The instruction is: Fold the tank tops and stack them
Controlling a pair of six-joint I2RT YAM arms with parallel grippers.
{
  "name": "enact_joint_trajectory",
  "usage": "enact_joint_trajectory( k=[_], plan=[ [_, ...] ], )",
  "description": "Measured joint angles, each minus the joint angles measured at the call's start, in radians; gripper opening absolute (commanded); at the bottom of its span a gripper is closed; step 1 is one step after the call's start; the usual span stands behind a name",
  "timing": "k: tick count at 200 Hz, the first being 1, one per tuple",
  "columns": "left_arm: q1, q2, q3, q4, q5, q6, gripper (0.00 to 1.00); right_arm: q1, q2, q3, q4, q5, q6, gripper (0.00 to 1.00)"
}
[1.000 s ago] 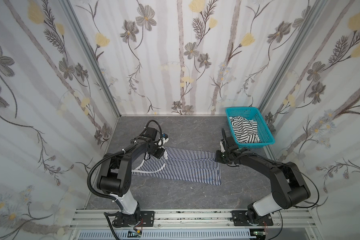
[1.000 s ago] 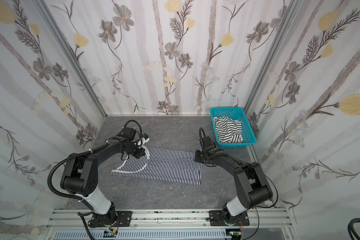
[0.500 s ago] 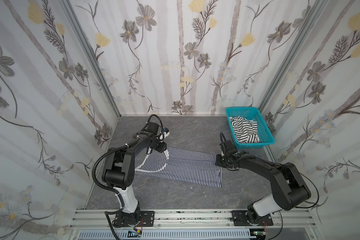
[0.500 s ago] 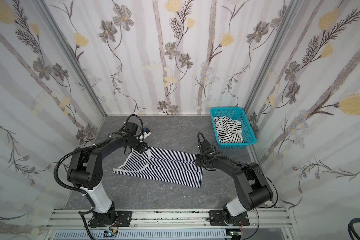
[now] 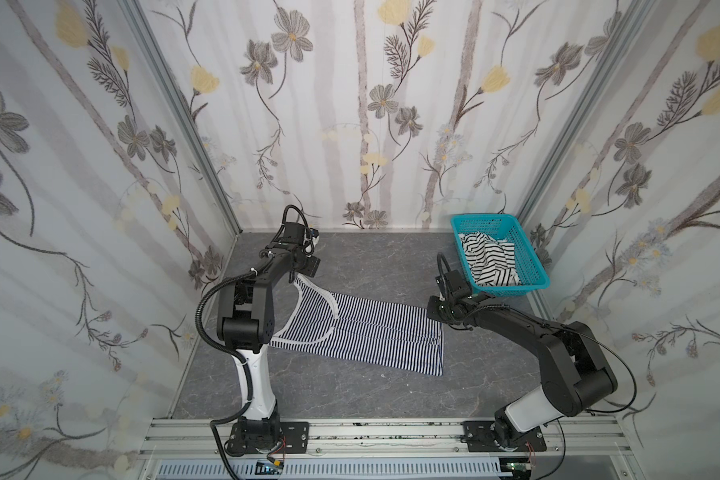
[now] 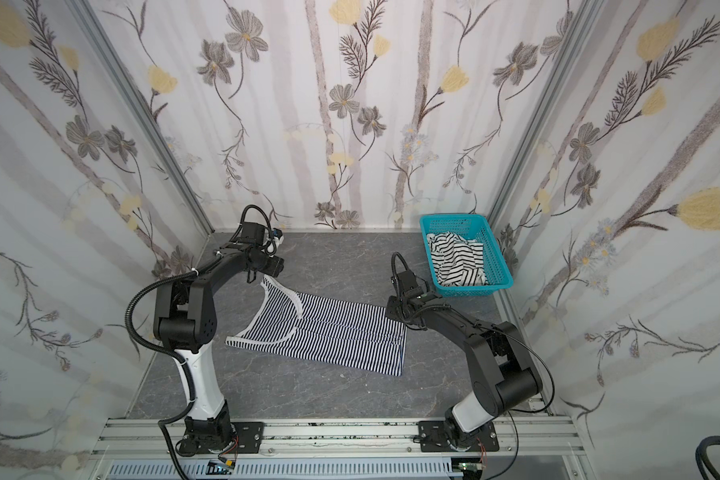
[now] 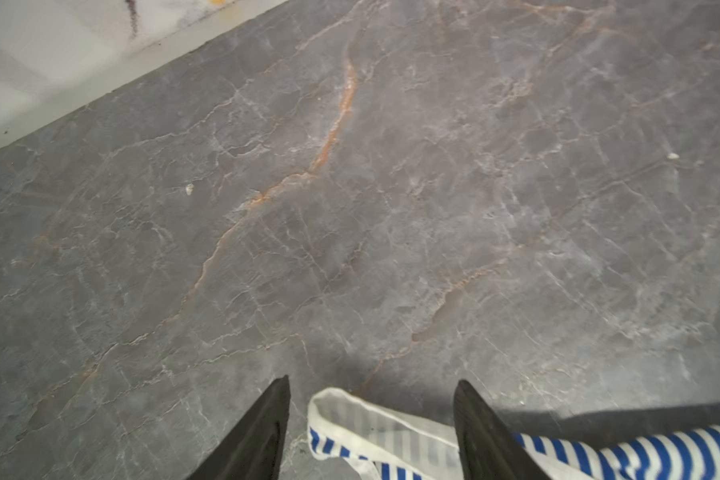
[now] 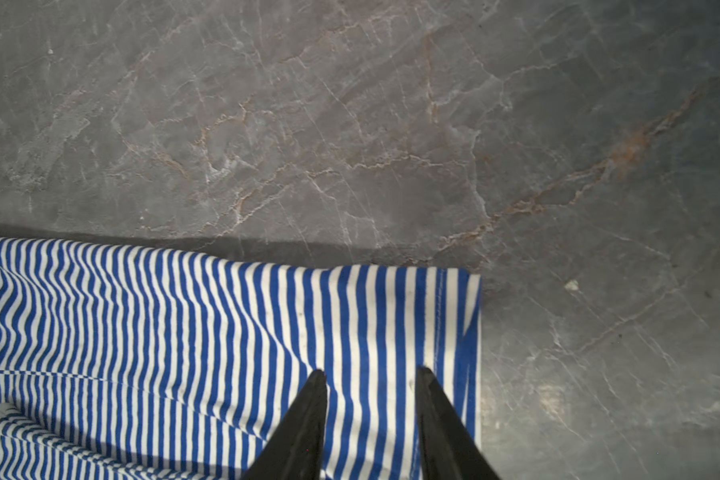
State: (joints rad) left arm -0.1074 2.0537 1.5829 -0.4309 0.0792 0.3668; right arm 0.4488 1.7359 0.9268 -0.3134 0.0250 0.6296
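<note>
The thin-striped tank top (image 5: 362, 332) lies spread out on the gray marbled table (image 5: 350, 257), between the two arms. Its straps are toward the left arm and its straight hem is toward the right arm. The stripes are narrow and dark on white in both top views, and blue on white in the wrist views. White trim edges the neckline and armholes. A few long creases run along the body from neckline to hem, and the cloth ripples a little near the hem corner. One strap stretches toward the back of the table, while the other lies near the left arm's upright link.

The left gripper (image 7: 371, 380) is at the end of that far strap. Its jaws are spread, and the white-trimmed strap loop lies on the table between them without being pinched. The right gripper (image 8: 371, 370) sits over the far hem corner with its jaws parted. The cloth lies flat beneath them, not clamped.

A teal plastic basket (image 5: 481, 219) stands in the far right corner of the table, against the back wall. The wide-striped tank top (image 5: 491, 259), black and white, lies crumpled inside it and fills most of the bottom.
</note>
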Motion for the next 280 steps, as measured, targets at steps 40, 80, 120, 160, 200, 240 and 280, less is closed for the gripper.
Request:
enact_joint_trajectory(
  k=[40,80,120,160,200,240,280],
  plan=[
    [0.019,0.011,0.005,0.000,-0.013,-0.007,0.71,0.036,0.073,0.042,0.011,-0.018,0.011,0.38],
    [0.036,0.014,-0.006,0.000,-0.023,-0.007,0.66,0.056,0.114,0.038,0.023,-0.026,0.021,0.37],
    [0.061,0.022,-0.035,-0.002,-0.024,-0.003,0.60,0.063,0.117,0.013,0.051,-0.039,0.024,0.34],
    [0.069,0.021,-0.067,-0.002,0.000,0.001,0.51,0.067,0.122,0.001,0.055,-0.046,0.024,0.31],
    [0.083,0.020,-0.076,-0.002,0.009,0.010,0.34,0.067,0.123,-0.006,0.058,-0.052,0.024,0.29],
    [0.094,0.002,-0.090,-0.004,0.027,0.024,0.20,0.067,0.123,-0.018,0.079,-0.052,0.024,0.28],
    [0.107,-0.028,-0.127,-0.004,0.042,0.030,0.10,0.067,0.123,-0.028,0.102,-0.052,0.024,0.27]
  ],
)
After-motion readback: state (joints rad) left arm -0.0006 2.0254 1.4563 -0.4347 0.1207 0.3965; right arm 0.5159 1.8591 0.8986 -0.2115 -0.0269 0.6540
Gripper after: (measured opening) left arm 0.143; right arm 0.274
